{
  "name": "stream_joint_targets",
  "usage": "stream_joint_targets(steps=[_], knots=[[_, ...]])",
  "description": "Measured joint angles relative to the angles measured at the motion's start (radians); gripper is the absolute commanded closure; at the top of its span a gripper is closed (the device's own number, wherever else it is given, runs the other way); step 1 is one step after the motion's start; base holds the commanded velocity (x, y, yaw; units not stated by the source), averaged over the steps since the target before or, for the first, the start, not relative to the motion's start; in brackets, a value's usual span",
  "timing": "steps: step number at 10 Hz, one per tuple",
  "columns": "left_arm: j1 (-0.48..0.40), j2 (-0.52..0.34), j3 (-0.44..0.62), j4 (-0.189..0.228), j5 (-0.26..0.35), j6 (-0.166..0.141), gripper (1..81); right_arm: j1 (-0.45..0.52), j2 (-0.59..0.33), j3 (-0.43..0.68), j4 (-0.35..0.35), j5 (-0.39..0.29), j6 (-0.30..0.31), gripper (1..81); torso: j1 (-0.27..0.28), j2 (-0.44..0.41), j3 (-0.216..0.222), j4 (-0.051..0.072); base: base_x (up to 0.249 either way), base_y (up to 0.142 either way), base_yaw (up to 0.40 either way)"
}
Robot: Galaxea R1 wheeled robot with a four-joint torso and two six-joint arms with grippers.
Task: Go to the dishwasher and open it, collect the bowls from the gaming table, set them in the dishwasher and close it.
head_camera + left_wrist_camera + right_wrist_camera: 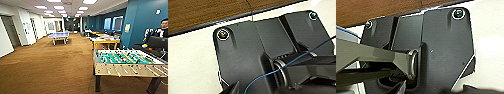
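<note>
Brown carpet (pixel 50 67) lay open beside the foosball table (pixel 125 61), so steady driving suited; whether either arm's fingers gaped, I couldn't tell.

Both wrists hang low over robot's own base; jaws unseen.

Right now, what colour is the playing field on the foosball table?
Green, on the foosball table with its pale wooden side; the head view shows it best.
</note>
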State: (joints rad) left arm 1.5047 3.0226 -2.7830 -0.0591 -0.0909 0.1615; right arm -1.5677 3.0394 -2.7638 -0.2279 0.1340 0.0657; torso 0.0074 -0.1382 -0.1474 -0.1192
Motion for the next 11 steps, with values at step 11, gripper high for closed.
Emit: stream_joint_targets(steps=[11], knots=[[0.002, -0.003, 0.0, 0.0, 0.0, 0.0, 1.0, -0.001, 0.007, 0.002, 0.0, -0.002, 0.0, 1.0, 0.0, 0.0, 0.0, 0.0, 0.085, 0.031, 0.0]])
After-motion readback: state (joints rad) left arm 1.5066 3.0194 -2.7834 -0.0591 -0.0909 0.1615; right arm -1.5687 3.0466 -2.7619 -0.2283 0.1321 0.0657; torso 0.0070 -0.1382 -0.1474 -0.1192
